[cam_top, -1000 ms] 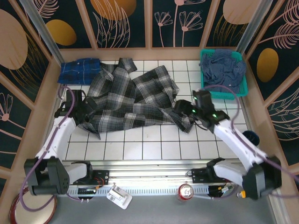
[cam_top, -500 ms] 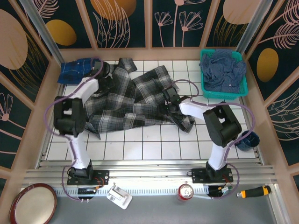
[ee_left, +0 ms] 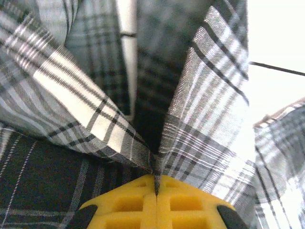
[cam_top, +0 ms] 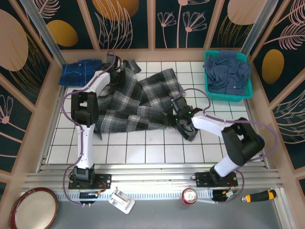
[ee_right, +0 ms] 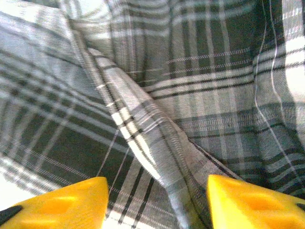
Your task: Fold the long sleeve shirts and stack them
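Left gripper: jaws fully closed, with a pinch of the grey-black-white plaid shirt caught between the yellow tips; the cloth fans up and away from the pinch in two folds. In the overhead view this grasp sits at the upper left end of the garment, close to its collar. Right gripper: jaws stand apart, straddling a raised ridge of the same plaid cloth; nothing is clamped, and whether the tips touch the fabric cannot be told. In the overhead view it sits at the shirt's lower right edge, right of frame centre. The shirt lies crumpled and only partly spread on the white tiled surface, its long axis running from upper left to lower right, so that each arm attends the end nearer to it and the garment spans between them. Judgement: the right gripper needs to close on its ridge before the cloth can be drawn taut along that axis. The bright blue-and-navy plaid shirt lies flat in the upper left corner, just beside the held end. The teal basket, upper right, holds the dull navy shirt, bunched and heaped to the rim. No stack is formed yet.
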`<state>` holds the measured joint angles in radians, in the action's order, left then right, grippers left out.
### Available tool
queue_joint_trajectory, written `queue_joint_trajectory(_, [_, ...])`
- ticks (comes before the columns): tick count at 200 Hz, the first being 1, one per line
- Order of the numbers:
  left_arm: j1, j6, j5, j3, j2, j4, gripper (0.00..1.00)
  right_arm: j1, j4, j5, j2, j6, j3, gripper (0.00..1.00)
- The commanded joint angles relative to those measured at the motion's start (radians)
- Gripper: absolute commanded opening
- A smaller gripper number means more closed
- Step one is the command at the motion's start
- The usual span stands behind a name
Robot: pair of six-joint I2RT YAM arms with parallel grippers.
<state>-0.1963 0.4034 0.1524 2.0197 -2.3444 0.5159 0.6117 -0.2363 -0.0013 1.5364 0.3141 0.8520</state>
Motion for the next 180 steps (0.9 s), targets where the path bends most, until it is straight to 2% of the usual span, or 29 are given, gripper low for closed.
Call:
queue_joint_trajectory(1, [-0.036, -0.017, 0.075, 0.000, 0.173, 0.026, 0.00, -0.022, -0.011, -0.013, -0.070, 0.063, -0.001, 0.62])
queue_joint_trajectory(12, [-0.050, -0.014, 0.095, -0.041, 0.288, 0.024, 0.00, -0.033, -0.031, -0.017, -0.097, 0.081, 0.020, 0.64])
queue_joint_trajectory(23, [-0.077, -0.022, 0.057, -0.111, 0.420, 0.025, 0.00, -0.042, -0.055, -0.019, -0.126, 0.100, 0.046, 0.69])
queue_joint_trajectory(32, [-0.098, -0.031, 0.038, -0.212, 0.525, -0.004, 0.00, -0.049, -0.066, -0.028, -0.159, 0.107, 0.069, 0.75])
queue_joint_trajectory(52, [-0.108, -0.027, 0.008, -0.438, 0.740, -0.119, 0.01, -0.059, -0.039, -0.085, -0.207, 0.107, 0.090, 0.79])
queue_joint_trajectory(67, [-0.108, -0.034, -0.112, -0.510, 0.773, -0.114, 0.00, -0.059, -0.019, -0.107, -0.203, 0.114, 0.104, 0.81])
queue_joint_trajectory(77, [-0.108, -0.037, -0.138, -0.508, 0.750, -0.076, 0.00, -0.058, -0.006, -0.121, -0.185, 0.120, 0.122, 0.81])
queue_joint_trajectory(89, [-0.108, -0.011, -0.083, -0.505, 0.736, -0.057, 0.00, -0.059, 0.015, -0.134, -0.158, 0.139, 0.152, 0.82])
queue_joint_trajectory(104, [-0.112, 0.021, 0.038, -0.624, 0.802, -0.191, 0.01, -0.059, 0.090, -0.177, -0.129, 0.171, 0.172, 0.83])
queue_joint_trajectory(114, [-0.111, 0.032, 0.020, -0.699, 0.840, -0.260, 0.06, -0.058, 0.143, -0.216, -0.102, 0.197, 0.193, 0.84])
queue_joint_trajectory(124, [-0.111, 0.031, -0.034, -0.710, 0.829, -0.238, 0.07, -0.057, 0.181, -0.230, -0.058, 0.213, 0.225, 0.84])
queue_joint_trajectory(130, [-0.111, 0.024, -0.048, -0.697, 0.806, -0.209, 0.16, -0.053, 0.186, -0.228, -0.026, 0.222, 0.255, 0.84])
queue_joint_trajectory(136, [-0.111, 0.020, -0.048, -0.680, 0.777, -0.185, 0.32, -0.044, 0.183, -0.237, 0.013, 0.219, 0.290, 0.84])
queue_joint_trajectory(146, [-0.111, 0.016, -0.043, -0.656, 0.728, -0.159, 0.46, -0.024, 0.155, -0.231, 0.078, 0.204, 0.361, 0.84])
queue_joint_trajectory(160, [-0.111, 0.026, -0.079, -0.624, 0.680, -0.123, 0.73, -0.003, 0.115, -0.192, 0.177, 0.191, 0.453, 0.84])
queue_joint_trajectory(180, [-0.095, 0.038, -0.144, -0.600, 0.666, -0.093, 0.95, -0.002, 0.096, -0.201, 0.307, 0.185, 0.551, 0.83])
